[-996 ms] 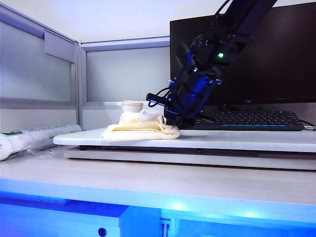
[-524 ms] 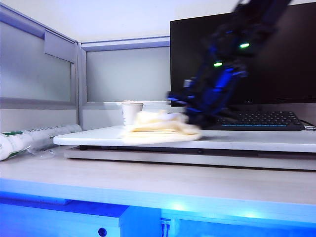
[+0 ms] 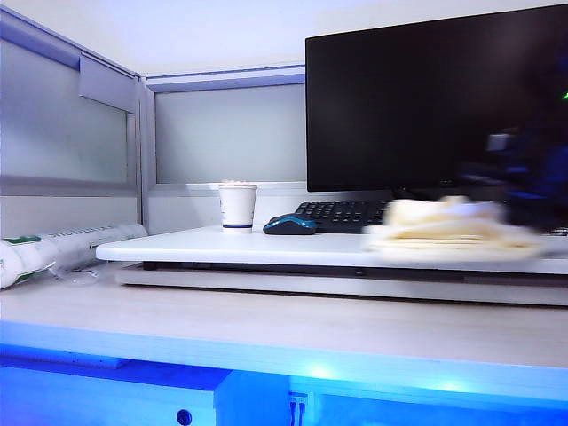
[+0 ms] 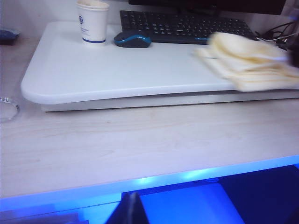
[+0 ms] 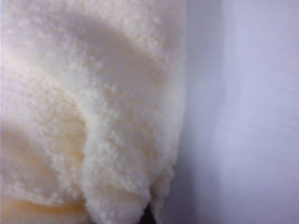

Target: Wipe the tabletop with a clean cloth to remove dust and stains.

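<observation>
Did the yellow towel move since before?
Yes. The cloth slid right along the tabletop, away from the paper cup, now sitting below the monitor.

The white tabletop (image 4: 93, 74) rests on the wood-grain desk (image 4: 140, 144). A paper cup (image 4: 92, 22) stands at eleven o'clock, a blue mouse (image 4: 132, 39) beside it, a keyboard (image 4: 187, 25) at twelve, a blurred cream cloth (image 4: 247, 60) at two.

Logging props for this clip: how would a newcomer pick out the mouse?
Find the black monitor, then the keyboard below it on the white tabletop. The mouse lies at the keyboard's left end, right of the paper cup: low, rounded, dark blue.
</observation>
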Action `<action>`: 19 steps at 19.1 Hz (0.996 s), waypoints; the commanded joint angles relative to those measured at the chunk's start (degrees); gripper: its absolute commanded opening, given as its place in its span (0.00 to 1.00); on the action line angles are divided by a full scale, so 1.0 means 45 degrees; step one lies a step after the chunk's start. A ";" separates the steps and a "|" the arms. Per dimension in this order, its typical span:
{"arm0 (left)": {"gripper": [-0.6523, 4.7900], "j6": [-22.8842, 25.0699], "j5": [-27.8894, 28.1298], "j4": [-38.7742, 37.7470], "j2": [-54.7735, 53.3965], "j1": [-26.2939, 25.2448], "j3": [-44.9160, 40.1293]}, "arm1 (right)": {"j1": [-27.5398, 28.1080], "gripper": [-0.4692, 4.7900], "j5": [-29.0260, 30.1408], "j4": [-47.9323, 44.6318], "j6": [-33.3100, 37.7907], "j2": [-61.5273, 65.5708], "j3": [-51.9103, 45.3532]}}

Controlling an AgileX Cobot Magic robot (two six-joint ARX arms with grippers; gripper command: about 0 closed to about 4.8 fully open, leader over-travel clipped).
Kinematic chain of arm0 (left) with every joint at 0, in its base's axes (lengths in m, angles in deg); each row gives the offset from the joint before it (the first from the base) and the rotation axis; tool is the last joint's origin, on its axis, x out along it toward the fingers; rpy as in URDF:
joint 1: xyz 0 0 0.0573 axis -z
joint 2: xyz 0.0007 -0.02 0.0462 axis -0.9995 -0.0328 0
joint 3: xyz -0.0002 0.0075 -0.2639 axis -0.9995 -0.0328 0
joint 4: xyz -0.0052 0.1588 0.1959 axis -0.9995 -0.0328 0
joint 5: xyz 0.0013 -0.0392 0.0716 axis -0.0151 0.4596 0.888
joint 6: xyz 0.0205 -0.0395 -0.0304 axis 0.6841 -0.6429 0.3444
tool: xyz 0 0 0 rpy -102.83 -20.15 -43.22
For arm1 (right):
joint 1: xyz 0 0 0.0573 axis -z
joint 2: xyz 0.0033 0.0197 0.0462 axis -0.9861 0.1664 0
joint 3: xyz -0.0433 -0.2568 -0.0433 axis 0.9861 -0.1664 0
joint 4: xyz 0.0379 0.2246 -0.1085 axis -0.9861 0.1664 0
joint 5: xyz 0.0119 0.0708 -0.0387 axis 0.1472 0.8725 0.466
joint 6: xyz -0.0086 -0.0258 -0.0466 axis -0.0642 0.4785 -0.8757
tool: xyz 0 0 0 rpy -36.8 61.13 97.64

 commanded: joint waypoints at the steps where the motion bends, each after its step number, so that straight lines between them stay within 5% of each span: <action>1: 0.11 0.0015 -0.0097 -0.0301 -0.0005 -0.0010 0.0015 | 0.1486 0.08 -0.0695 0.2322 -0.1423 -0.0874 -0.0787; 4: 0.11 0.0015 -0.0102 -0.0301 -0.0005 -0.0010 0.0015 | 0.3026 0.08 -0.0039 0.2569 -0.1957 -0.1739 -0.0811; 8: 0.11 0.0015 -0.0097 -0.0301 -0.0005 -0.0010 0.0015 | 0.3094 0.08 -0.0039 0.2545 -0.2181 -0.1928 -0.0792; 14: 0.11 0.0015 -0.0102 -0.0301 -0.0005 -0.0010 0.0015 | 0.0257 0.08 -0.0316 0.0709 -0.0879 -0.0525 -0.0651; 19: 0.11 0.0010 -0.0107 -0.0301 -0.0005 -0.0010 0.0015 | -0.3356 0.08 -0.0699 0.0471 0.0316 0.2871 0.2365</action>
